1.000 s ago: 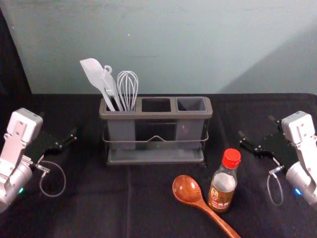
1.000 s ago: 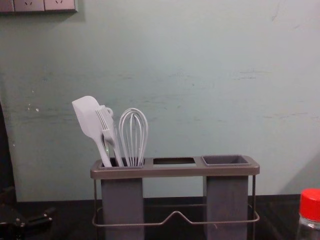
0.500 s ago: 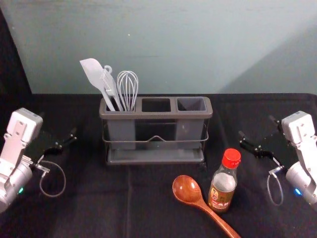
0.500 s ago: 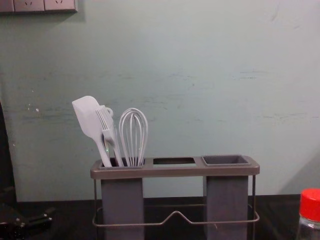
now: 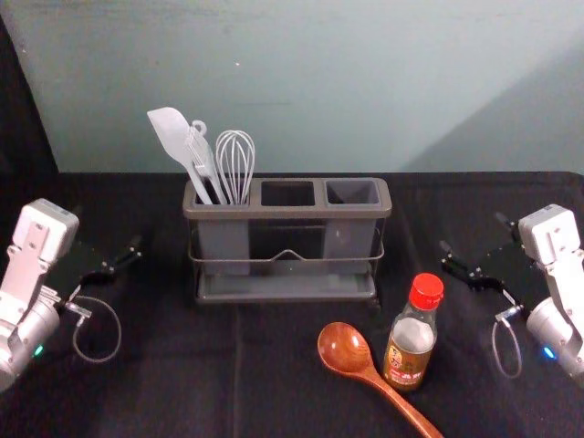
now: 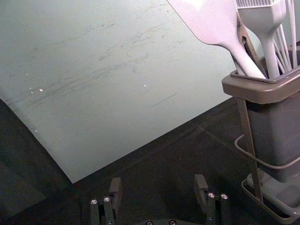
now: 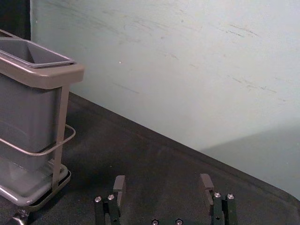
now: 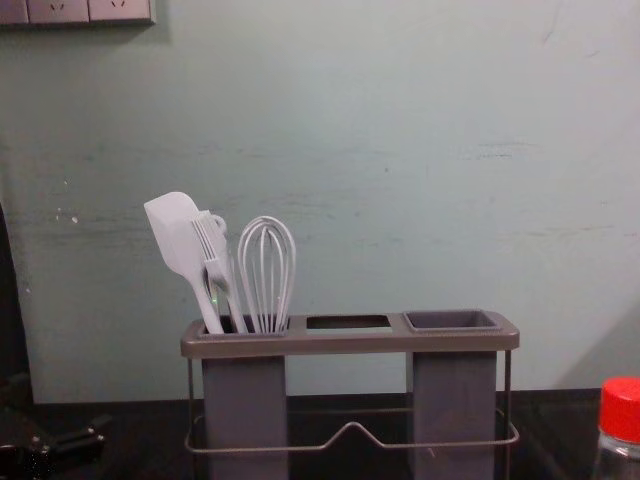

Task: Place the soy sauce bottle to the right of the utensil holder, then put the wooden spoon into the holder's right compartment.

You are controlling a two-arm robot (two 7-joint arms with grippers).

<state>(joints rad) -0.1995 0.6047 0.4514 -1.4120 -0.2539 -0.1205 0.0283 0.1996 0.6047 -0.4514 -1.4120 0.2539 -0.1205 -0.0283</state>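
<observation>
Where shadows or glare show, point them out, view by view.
Head view: a slanting shadow on the wall at the right, a small glint on the spoon; chest view: a shadow on the wall above the bottle, a soft one under the sockets; right wrist view: a broad wall shadow; left wrist view: a pale sheen on the spatula.
</observation>
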